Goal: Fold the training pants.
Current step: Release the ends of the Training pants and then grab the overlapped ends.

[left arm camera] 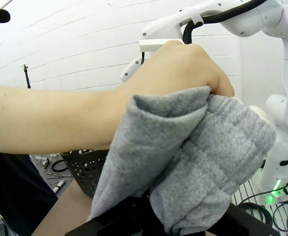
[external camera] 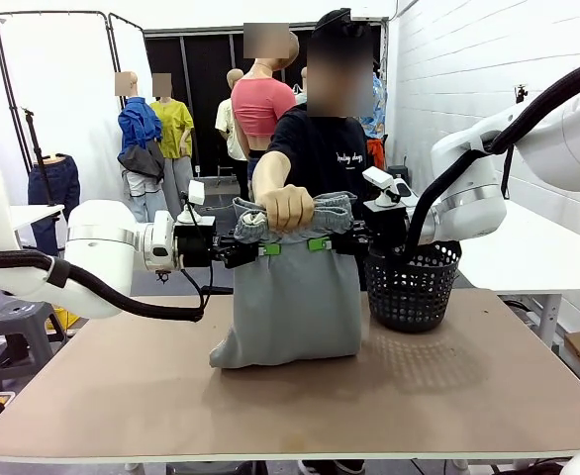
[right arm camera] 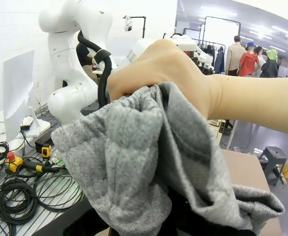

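Left gripper and right gripper pointed toward each other, tips near, both at 1 height above the table. Each pair of fingers was pressed together on the grey training pants, pinching the cloth just below the gathered waistband; green pads showed against the fabric in the front view. In both wrist views the cloth was draped over the fingers and hid the tips. The person's hand was just above and between the 2 grippers, fist closed around the bunched waistband. The pants hung straight down from the fingers as 1 wide panel, waistband above the fingertips, the lower end resting on the table below them and crumpled a bit at the bottom left corner. A black mesh basket stood on the table on the outer side of the right gripper's fingers, near the hanging cloth; whether it touched the cloth couldn't be told.
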Controlling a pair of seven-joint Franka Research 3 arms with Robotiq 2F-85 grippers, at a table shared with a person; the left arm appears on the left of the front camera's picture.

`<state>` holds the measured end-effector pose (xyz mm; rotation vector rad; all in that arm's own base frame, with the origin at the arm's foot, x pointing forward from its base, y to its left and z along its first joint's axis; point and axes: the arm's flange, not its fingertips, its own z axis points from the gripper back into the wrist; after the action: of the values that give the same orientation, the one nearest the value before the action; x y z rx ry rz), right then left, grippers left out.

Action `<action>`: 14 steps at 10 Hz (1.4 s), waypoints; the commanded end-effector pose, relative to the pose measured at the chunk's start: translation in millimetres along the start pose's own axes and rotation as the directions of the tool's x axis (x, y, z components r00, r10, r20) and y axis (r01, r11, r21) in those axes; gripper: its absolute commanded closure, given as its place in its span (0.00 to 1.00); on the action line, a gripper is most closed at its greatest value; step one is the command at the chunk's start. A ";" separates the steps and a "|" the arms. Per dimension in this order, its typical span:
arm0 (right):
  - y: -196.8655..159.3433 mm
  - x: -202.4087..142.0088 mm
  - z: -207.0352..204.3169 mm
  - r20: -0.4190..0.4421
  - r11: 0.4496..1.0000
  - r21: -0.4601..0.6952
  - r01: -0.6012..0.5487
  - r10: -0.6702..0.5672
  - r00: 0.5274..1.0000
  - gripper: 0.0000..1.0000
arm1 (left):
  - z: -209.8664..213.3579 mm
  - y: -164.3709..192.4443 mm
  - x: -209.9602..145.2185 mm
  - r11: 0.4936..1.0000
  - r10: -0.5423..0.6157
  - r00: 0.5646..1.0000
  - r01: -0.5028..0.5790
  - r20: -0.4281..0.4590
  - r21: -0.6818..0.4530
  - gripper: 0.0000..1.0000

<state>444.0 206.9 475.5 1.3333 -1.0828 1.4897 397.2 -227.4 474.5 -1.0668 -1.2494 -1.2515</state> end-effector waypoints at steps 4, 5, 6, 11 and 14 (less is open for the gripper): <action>-1.0 1.0 3.6 -0.008 1.000 0.012 0.015 -0.015 1.000 0.54 | -1.7 -1.1 -2.6 1.000 -0.002 1.000 0.002 0.012 0.010 0.49; -1.7 -0.9 0.0 -0.012 1.000 0.008 0.017 -0.017 1.000 0.35 | 1.9 -0.9 -1.1 1.000 -0.003 1.000 0.003 0.011 0.006 0.29; -0.9 -0.7 -0.3 -0.012 1.000 0.008 0.021 -0.021 1.000 0.15 | 2.2 -2.0 -0.9 1.000 -0.005 1.000 0.005 0.016 0.003 0.09; -4.6 1.2 2.9 -0.027 1.000 0.005 0.023 -0.023 0.999 0.00 | 2.2 -2.7 -1.4 1.000 -0.020 0.999 0.020 0.034 -0.010 0.00; -5.6 0.3 0.8 -0.026 1.000 0.003 0.023 -0.023 0.999 0.00 | 5.9 -3.7 -1.2 1.000 -0.021 0.999 0.022 0.046 -0.020 0.00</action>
<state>445.1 205.8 474.2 1.3316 -1.0711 1.4831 395.3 -228.0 475.6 -1.0949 -1.2539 -1.2581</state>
